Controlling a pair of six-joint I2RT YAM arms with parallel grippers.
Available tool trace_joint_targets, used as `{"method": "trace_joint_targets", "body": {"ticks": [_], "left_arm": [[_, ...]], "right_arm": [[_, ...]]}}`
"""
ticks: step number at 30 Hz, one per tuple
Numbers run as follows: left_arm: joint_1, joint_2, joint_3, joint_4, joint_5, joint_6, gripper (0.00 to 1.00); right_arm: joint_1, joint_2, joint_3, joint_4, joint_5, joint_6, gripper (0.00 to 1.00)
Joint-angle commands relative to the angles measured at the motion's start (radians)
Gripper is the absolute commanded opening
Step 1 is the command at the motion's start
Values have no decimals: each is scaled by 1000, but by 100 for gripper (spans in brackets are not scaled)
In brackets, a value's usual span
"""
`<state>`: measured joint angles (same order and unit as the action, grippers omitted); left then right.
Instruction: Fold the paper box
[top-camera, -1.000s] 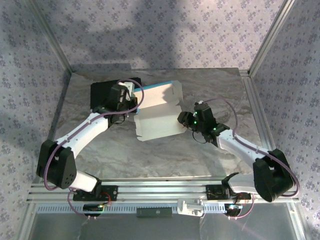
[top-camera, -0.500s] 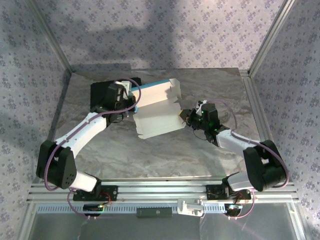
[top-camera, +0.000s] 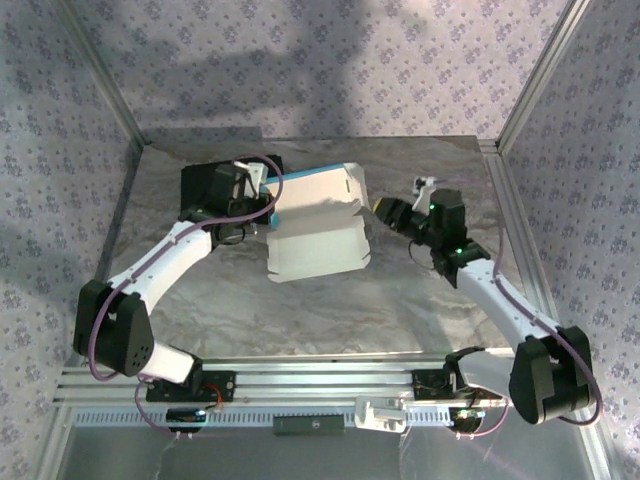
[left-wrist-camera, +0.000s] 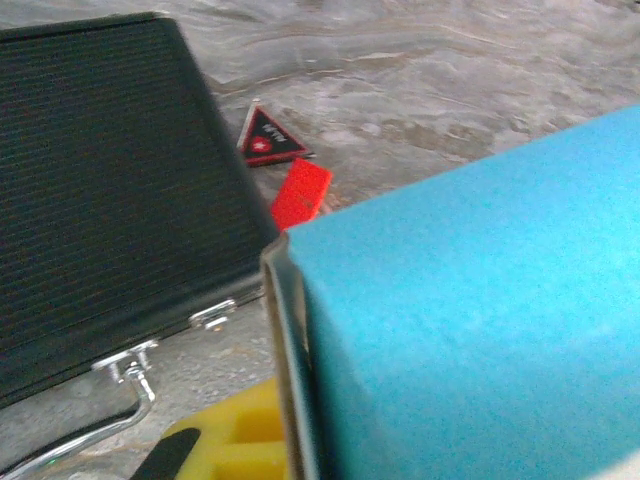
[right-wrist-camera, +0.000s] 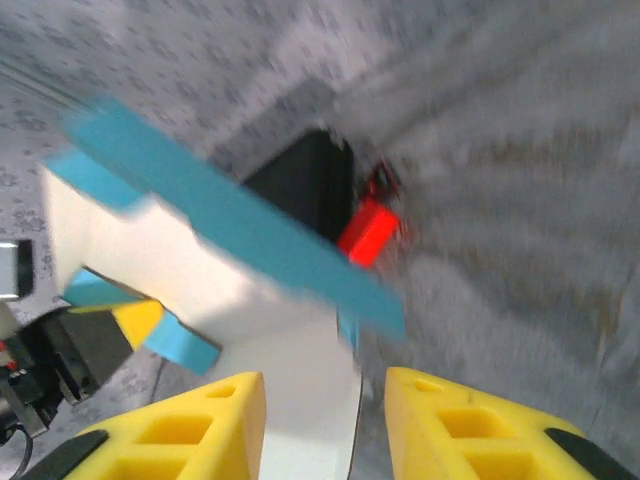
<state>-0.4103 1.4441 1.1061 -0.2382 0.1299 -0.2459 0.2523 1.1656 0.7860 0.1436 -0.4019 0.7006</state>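
Grey marbled table (top-camera: 430, 290), black case (left-wrist-camera: 100, 180), small red piece (left-wrist-camera: 302, 192)

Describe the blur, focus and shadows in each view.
Right wrist view: strong motion blur smears the paper box and everything behind it; the right gripper looks crisper. Left wrist view: the box's blue face is close and soft, the black case slightly sharper. Top external view: sharp, with broad soft shadows on the patterned walls.
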Motion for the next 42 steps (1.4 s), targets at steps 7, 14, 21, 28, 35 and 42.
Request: {"method": "trace_joint_targets", "body": {"ticks": [7,14,21,28,35,42], "left_arm": [[22,100,110,-72,273,149,0],[71,197,215,-116,389,190,0],[72,263,281,-177,411,246,0],[73,272,297,-188,418,251,0],[73,273,304,-189,420,247,0],[69,259,299,-185,418,246,0]], "right_arm": [[-111,106,161,-69,-342,-328,22],[-119,131,131,-114,-375,-440,24],[-122,164,135,-74,-435,-437,24],[-106,198,177,-102,-451,-464,25],[-62,210,206,-143,-419,-500,25],[-23,231,248,-191,-370,-535,26]]}}
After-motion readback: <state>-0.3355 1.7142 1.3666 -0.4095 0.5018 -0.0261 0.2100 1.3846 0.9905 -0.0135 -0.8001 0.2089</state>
